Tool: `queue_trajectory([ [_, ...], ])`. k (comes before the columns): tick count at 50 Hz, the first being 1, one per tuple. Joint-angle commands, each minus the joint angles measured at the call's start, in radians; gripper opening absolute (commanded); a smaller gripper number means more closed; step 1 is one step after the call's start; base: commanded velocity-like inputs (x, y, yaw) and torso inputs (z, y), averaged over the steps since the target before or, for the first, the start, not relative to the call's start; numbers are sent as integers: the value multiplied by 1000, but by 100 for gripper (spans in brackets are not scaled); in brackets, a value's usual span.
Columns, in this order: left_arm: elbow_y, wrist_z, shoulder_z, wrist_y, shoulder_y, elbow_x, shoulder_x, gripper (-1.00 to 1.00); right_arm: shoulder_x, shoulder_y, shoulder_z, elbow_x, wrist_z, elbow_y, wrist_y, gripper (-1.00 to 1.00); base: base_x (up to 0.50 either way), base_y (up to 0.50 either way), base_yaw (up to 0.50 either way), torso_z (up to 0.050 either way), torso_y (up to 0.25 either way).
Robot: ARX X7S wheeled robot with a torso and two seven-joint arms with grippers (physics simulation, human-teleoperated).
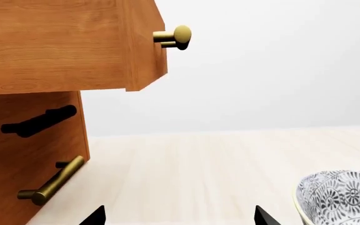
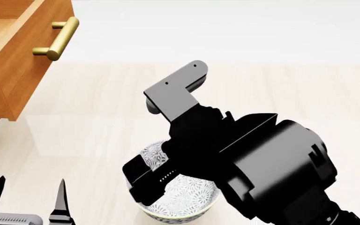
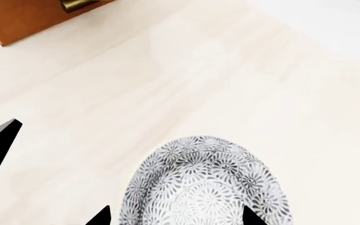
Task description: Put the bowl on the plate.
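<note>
The bowl (image 3: 205, 180), grey-and-white floral, sits on the pale wooden surface. In the head view the bowl (image 2: 178, 206) is at the bottom centre, mostly covered by my right arm (image 2: 255, 159). My right gripper (image 3: 175, 216) is open, its two dark fingertips spread either side of the bowl's near part. Whether they touch it I cannot tell. My left gripper (image 1: 180, 216) is open with nothing between its fingers; it hangs left of the bowl (image 1: 342, 197) and shows in the head view as the left gripper (image 2: 26, 194). The plate is out of view.
A wooden cabinet (image 1: 24, 154) with brass bar handles (image 1: 52, 180) stands to the left. Its open drawer (image 2: 17, 51) juts out at the head view's upper left. Pale wooden surface (image 2: 280, 84) stretches beyond the bowl to a white wall.
</note>
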Motion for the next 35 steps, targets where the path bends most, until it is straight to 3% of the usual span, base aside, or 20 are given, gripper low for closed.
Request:
queue_trajectory([
  [1, -2, -4, 4, 6, 1, -3, -4, 100, -17, 7, -45, -7, -17, 50, -25, 100, 0, 0, 0, 0, 0],
  [35, -10, -15, 18, 14, -2, -14, -14, 100, -64, 24, -161, -37, -60, 175, -92, 100, 0, 0, 0, 0, 0],
])
